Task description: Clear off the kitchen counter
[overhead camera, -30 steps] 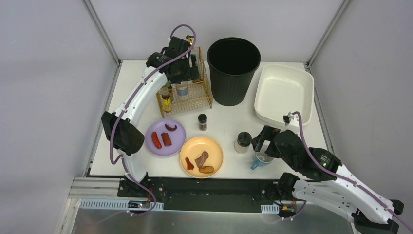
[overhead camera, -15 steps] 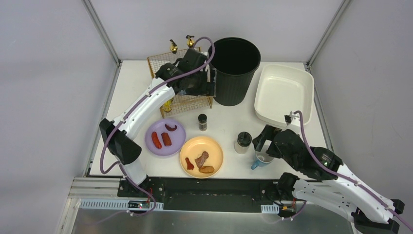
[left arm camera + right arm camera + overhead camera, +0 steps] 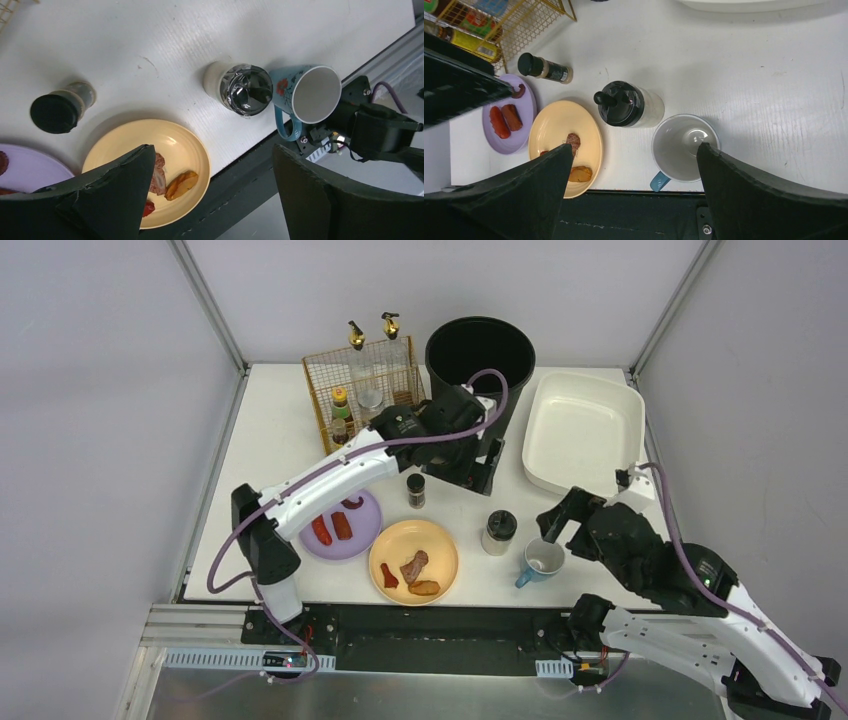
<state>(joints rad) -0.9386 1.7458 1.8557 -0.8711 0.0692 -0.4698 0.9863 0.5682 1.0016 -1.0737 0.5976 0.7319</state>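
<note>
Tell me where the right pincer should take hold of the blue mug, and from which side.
Probably the rim, from above. The mug stands upright and empty, so the right pincer can put one finger inside, one outside. Choose the far-right wall: the handle points toward the near side, and the black-capped shaker stands close on the left.

Flat white kitchen counter (image 3: pixel 272 430), cluttered

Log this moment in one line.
left gripper: open, empty, above kitchen counter | right gripper: open, empty, above mug | yellow plate holds food
</note>
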